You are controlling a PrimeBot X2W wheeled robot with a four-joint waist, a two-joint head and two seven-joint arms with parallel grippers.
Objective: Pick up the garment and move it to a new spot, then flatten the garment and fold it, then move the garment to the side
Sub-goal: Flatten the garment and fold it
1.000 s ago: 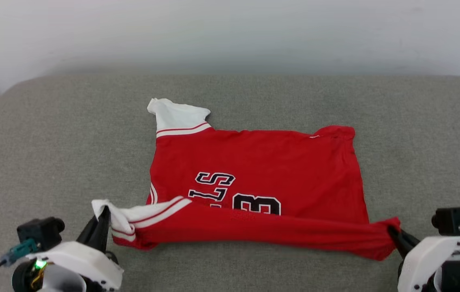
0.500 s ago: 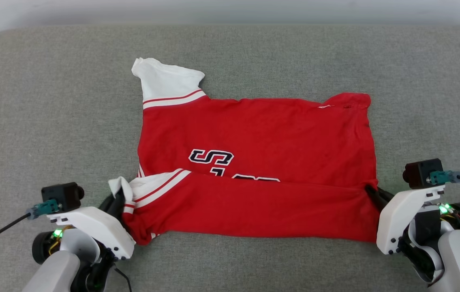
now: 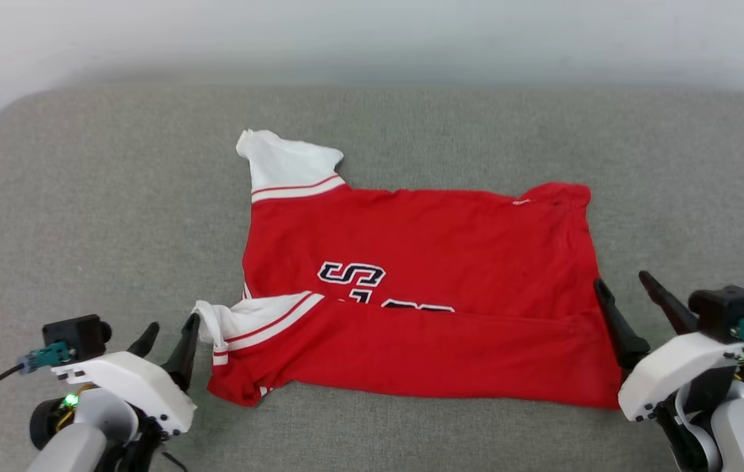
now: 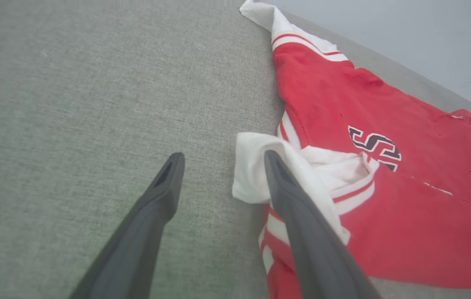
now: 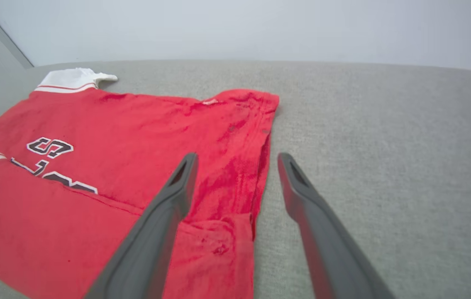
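Two grippers sat nearest the camera, both with jaws apart and nothing clamped. The left gripper (image 3: 173, 322) stood at the lower left with grey upholstery showing in its gap. Its inner finger lay just beside the white corner (image 3: 204, 316) of the garment; contact could not be resolved. The right gripper (image 3: 620, 280) stood at the lower right, inner finger along the garment's right edge, outer finger over bare cushion. The garment (image 3: 424, 255) lay on the grey cushion (image 3: 83, 196), roughly central, between the two grippers. Its near edge was turned up over the body as a long red band (image 3: 424, 357), covering the lower part of the black lettering (image 3: 352, 274). The band's fold line ran slightly uneven, and its left end bunched with striped trim (image 3: 267, 321). Beyond that the body lay fairly flat. At the far left a white strap (image 3: 286, 164) stuck out past the far edge; at the far right sat a rumpled red corner (image 3: 558, 195). A pale wall (image 3: 372, 39) stood behind. Judgement on handling: a light, thin, limp knit with no stiffness, so it would sag and crease between any two held points, and its layers might slide on each other. Not fragile. The best holds appeared to be the two ends of one edge, pinched at corners or trimmed hems where the cloth is doubled, both layers together, kept taut while carried.
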